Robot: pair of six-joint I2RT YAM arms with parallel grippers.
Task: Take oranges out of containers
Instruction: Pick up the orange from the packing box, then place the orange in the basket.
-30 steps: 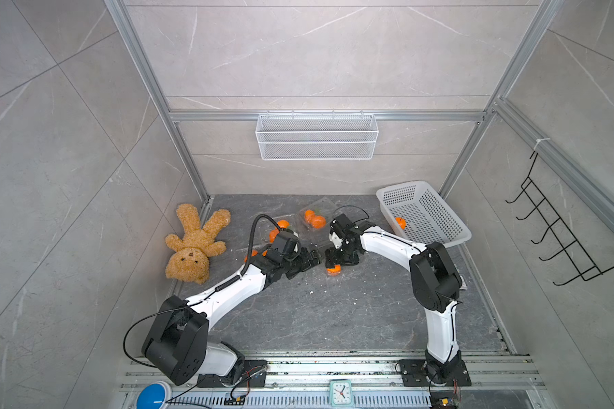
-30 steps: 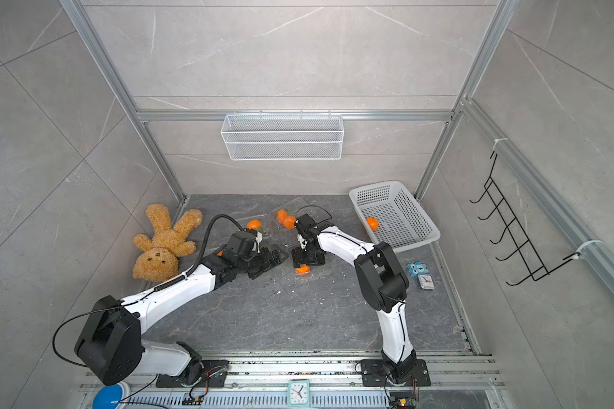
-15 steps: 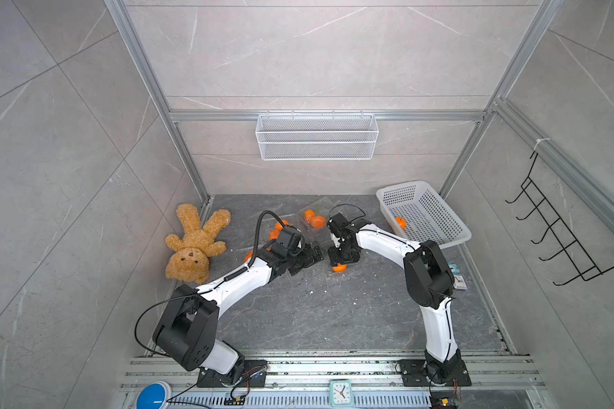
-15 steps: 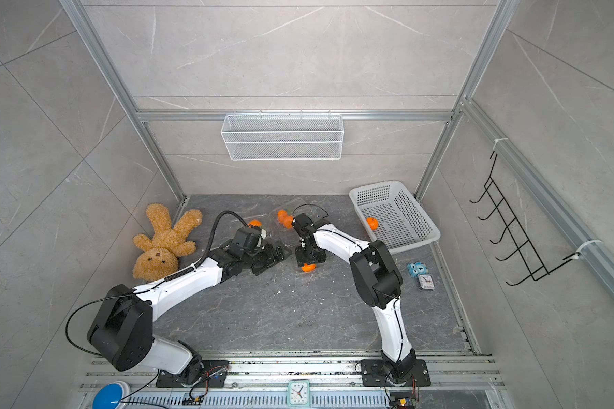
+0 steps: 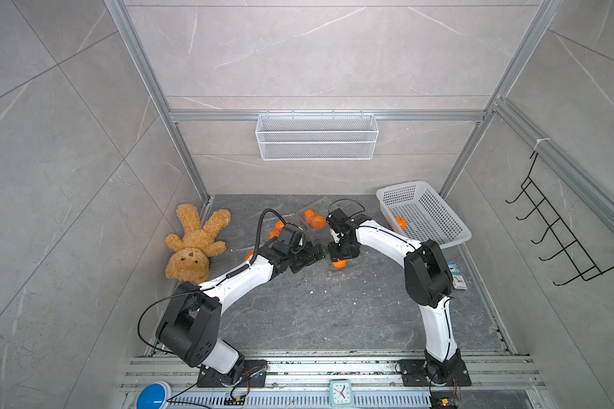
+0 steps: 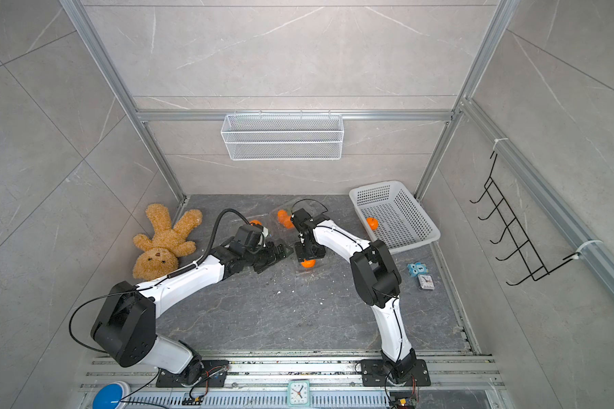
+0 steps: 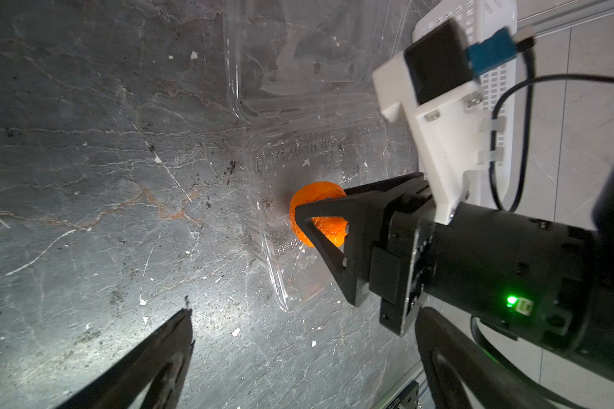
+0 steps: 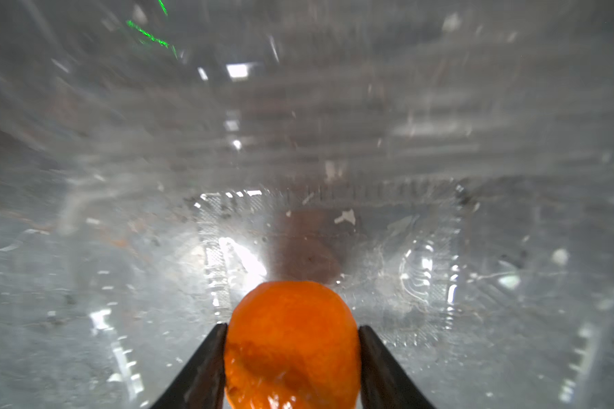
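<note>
The left gripper [image 7: 303,313] stands spread wide and empty over the dark floor [image 7: 86,177], just beside an open clear container [image 7: 280,283]. Inside that container's tray the right gripper [image 8: 292,327] is clamped on an orange [image 8: 291,340], pinching it from both sides. Whether the fruit rests on the tray bottom or just above it is hard to tell. Farther back a second container [image 5: 321,207] holds two oranges [image 5: 317,222], and the white basket [image 5: 429,216] holds one more orange [image 5: 400,223].
</note>
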